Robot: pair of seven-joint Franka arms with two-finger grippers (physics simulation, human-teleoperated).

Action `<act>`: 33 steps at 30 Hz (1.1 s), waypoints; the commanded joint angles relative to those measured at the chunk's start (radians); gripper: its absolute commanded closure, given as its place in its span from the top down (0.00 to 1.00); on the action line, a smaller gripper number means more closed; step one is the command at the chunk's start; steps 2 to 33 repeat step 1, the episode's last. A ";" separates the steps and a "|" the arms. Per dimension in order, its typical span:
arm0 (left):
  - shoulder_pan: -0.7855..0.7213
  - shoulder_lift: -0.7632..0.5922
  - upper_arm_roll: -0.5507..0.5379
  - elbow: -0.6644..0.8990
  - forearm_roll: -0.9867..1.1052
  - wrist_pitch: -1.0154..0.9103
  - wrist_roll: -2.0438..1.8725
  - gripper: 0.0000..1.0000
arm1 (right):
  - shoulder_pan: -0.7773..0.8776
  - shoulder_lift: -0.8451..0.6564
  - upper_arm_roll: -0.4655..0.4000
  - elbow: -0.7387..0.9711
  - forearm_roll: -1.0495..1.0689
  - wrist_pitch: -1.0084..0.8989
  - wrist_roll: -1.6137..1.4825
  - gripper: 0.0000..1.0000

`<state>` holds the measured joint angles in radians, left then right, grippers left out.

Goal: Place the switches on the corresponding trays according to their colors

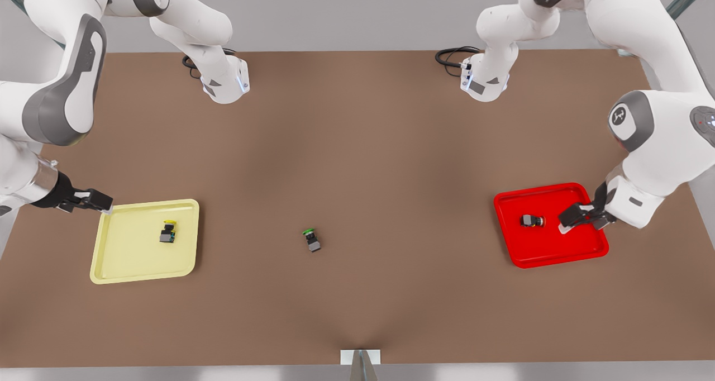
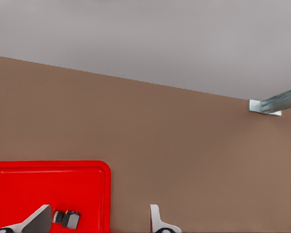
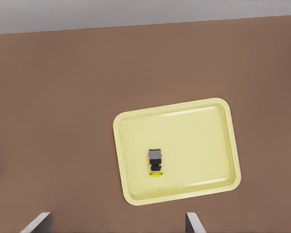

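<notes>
Your left gripper (image 1: 578, 216) hangs over the right half of the red tray (image 1: 564, 255), at the front view's right. Its fingers (image 2: 38, 219) are spread wide and hold nothing. The red-capped switch (image 1: 532, 220) lies on its side inside that tray, just beside the fingertips but not touching them, with bare tray floor on every side of it.

Your right gripper (image 1: 92, 200) sits at the far left corner of the yellow tray (image 1: 111, 258), at the front view's left, right over the rim. Its fingers (image 3: 39, 224) also stand apart, gripping nothing. The yellow-capped switch (image 1: 168, 231) rests inside the yellow tray, towards its right side, clear of all four rims.

Between the two trays you have a wide stretch of bare brown table (image 1: 391, 163). The only thing on it is the green-capped switch (image 1: 311, 239), lying near the middle, well apart from both trays and both grippers.
</notes>
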<state>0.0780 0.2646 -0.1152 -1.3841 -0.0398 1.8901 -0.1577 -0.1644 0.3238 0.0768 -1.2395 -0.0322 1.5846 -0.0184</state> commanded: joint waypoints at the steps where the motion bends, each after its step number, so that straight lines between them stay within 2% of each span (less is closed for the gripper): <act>1: 0.006 -0.010 -0.008 -0.001 0.106 -0.006 0.000 1.00 | -0.006 0.000 0.000 0.000 0.000 0.000 0.000 1.00; 33: 0.006 -0.010 -0.008 -0.001 0.106 -0.006 0.000 1.00 | -0.006 0.000 0.000 0.000 0.000 0.000 0.000 1.00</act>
